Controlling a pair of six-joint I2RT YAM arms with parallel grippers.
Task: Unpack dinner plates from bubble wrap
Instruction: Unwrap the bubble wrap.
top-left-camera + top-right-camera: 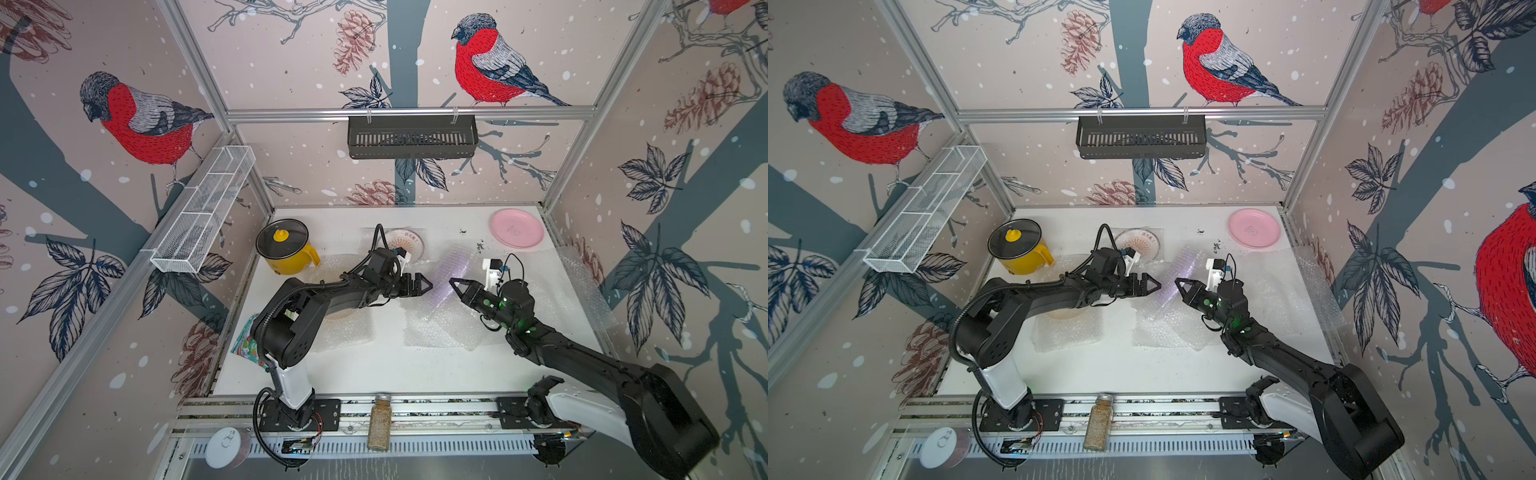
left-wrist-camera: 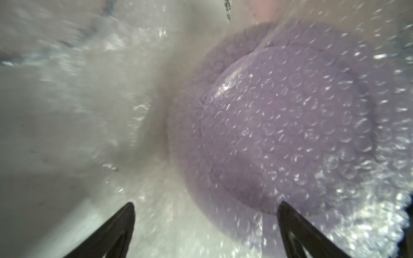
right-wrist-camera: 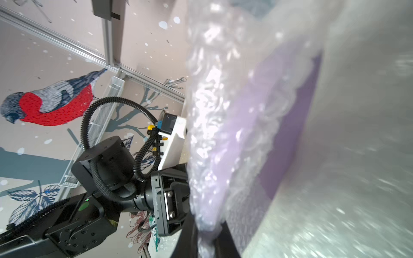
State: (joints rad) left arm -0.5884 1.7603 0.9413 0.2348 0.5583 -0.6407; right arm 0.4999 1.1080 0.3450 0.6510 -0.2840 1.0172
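Bubble wrap [image 1: 440, 332] is spread in loose sheets over the near half of the bench [image 1: 374, 374], and a cream plate [image 1: 338, 316] is seen under the left arm, with wrap around it. Just beyond, at mid-bench, a fold of the wrap is pinched between the closed fingers of the right gripper [image 3: 207, 232] and is held raised, with the lilac plate [image 2: 279, 125] tilted inside it. The left gripper [image 2: 206, 204] is poised just beside it, with its fingers wide and empty. Farther back, a sunburst plate [image 1: 405, 243] lies uncovered on a piece of wrap, and a pink plate [image 1: 516, 228] lies bare in the far right corner. The peeling of the lilac plate is judged to be the step in hand. Next, the plate's rim would need to be steadied by the left fingers while the wrap is drawn off.
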